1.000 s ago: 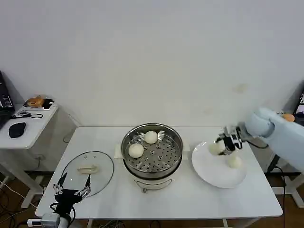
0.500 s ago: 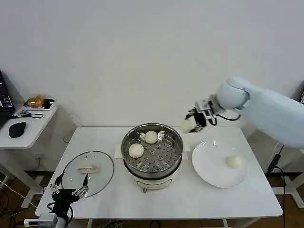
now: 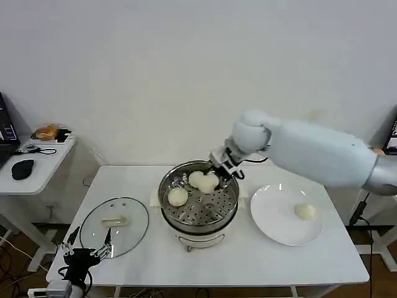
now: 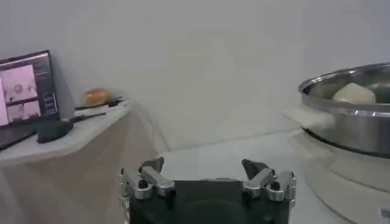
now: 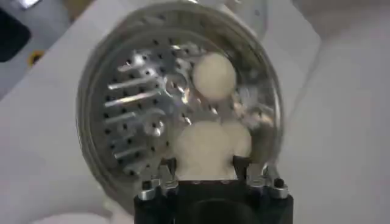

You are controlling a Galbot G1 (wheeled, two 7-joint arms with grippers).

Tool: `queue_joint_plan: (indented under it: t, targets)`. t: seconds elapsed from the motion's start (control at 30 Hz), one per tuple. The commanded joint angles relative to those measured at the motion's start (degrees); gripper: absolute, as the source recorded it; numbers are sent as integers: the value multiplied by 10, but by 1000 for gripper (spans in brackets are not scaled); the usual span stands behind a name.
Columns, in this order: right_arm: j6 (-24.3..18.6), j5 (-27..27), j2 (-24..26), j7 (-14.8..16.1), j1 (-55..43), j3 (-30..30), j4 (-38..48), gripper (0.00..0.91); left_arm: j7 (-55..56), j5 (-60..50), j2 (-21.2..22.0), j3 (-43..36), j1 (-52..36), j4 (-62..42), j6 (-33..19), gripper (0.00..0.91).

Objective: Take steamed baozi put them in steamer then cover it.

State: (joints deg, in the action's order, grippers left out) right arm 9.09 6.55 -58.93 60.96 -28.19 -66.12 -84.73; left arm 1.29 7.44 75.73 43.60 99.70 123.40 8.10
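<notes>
Baozi status: right gripper (image 3: 214,178) is over the steamer (image 3: 198,197), about 1 o'clock of the pot's centre in the head view, fingers (image 5: 166,169) closed part-way on a held bun (image 5: 204,149). Wrist cam shows both fingertips pressed against the bun's sides, bun filling the gap between them. Held bun is above the perforated tray (image 5: 134,103); can't tell if it touches the tray yet.

Steamer sits mid-table (image 3: 248,261), shiny steel, lid off. Two more buns on the tray: back bun (image 3: 196,179) at 12 o'clock, just beside or touching the held one, can't tell which; left bun (image 3: 177,197) at 9 o'clock, apart from the other two. All smooth, round, cream-white, no visible dents.

Fourth bun (image 3: 305,212) lies on the white plate (image 3: 276,220), at 3 o'clock of the steamer, right-of-centre on the plate.

Cover (image 3: 115,226) lies flat on the table at 8 o'clock of the steamer, near but not touching it, beige handle (image 3: 114,221) facing up.

Left gripper (image 3: 84,251) hangs idle at the table's near-left edge, at 7 o'clock of the cover, fingers (image 4: 149,178) spread wide, nothing between them. Its wrist cam sees the steamer wall and one bun top (image 4: 354,94) over the rim.
</notes>
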Motion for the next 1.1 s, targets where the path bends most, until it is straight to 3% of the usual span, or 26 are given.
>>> queue_joint_plan:
  t: [0.03,0.33,0.63,0.7,0.73,0.77,1.1]
  targets:
    - [-62,-38,-58,9,-3,-45,-9,645,0,1,4,0,-1,-3,-2,907]
    - [-125,-63,-54,10,21,-53,-16,645,0,2,3,3,-1,-9,-3,907]
    - [-149,-74,-51,6,30,-52,-15,655,0,2,1,0,-7,-14,-3,907]
    - [-153,-76,-49,6,30,-54,-15,725,0,2,1,1,-8,-15,-3,907]
    - [-155,-76,-48,6,30,-55,-14,877,0,2,1,1,-8,-16,-3,907]
    - [-157,-76,-47,5,30,-55,-13,907,0,2,1,1,-8,-16,-3,907]
    - [-174,-74,-33,-16,23,-35,-7,907,0,2,0,0,-9,-17,-3,907]
